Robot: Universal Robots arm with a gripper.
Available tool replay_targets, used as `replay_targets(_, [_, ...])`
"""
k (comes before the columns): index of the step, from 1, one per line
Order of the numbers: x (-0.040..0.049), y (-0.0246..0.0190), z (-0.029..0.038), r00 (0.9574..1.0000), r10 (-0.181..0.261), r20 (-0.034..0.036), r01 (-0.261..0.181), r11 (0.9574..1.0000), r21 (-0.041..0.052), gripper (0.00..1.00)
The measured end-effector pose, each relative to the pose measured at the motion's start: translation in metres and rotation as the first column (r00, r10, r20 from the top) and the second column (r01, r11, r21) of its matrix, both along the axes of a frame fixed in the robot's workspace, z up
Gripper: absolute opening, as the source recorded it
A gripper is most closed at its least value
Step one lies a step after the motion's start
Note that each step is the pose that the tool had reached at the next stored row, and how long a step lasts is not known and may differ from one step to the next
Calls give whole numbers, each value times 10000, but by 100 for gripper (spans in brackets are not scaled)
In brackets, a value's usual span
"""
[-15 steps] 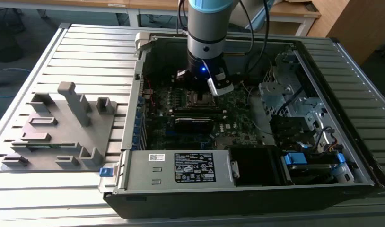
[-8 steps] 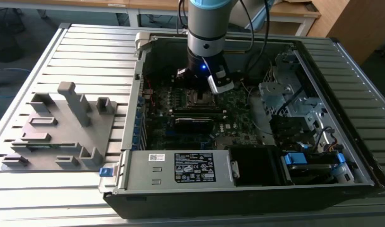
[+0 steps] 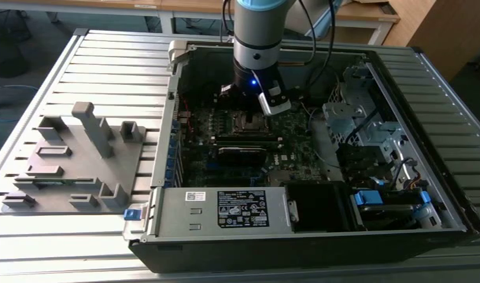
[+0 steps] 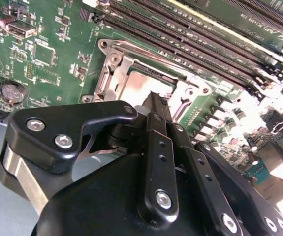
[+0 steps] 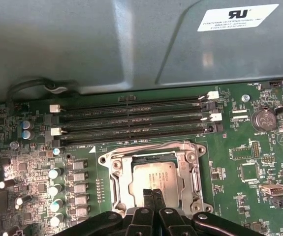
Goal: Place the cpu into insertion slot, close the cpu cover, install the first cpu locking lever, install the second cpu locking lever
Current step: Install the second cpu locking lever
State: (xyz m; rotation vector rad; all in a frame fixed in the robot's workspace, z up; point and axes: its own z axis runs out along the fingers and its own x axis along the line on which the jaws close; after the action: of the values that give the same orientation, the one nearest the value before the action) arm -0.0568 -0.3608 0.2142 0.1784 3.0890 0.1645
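Your cpu (image 5: 153,178) already sits in the slot (image 5: 117,183) mid-board under the cover (image 5: 193,169), so you're on the levers, with the gripper (image 5: 153,194) pinched shut, empty, right over it.

one cpu (image 5: 153,178), four memory slots (image 5: 134,121), one gripper (image 5: 152,194).

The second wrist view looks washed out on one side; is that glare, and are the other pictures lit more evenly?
Yes: in the second wrist view the green circuit board bleaches to white towards one edge; the first wrist view is evenly lit, the dull silver square cpu showing only mild sheen; in the exterior view the black computer case interior lies in shadow.
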Motion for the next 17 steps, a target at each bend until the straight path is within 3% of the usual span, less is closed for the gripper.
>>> replay_targets(17, [37, 23, 6, 10000, 1, 0, -1, 10000, -2, 10])
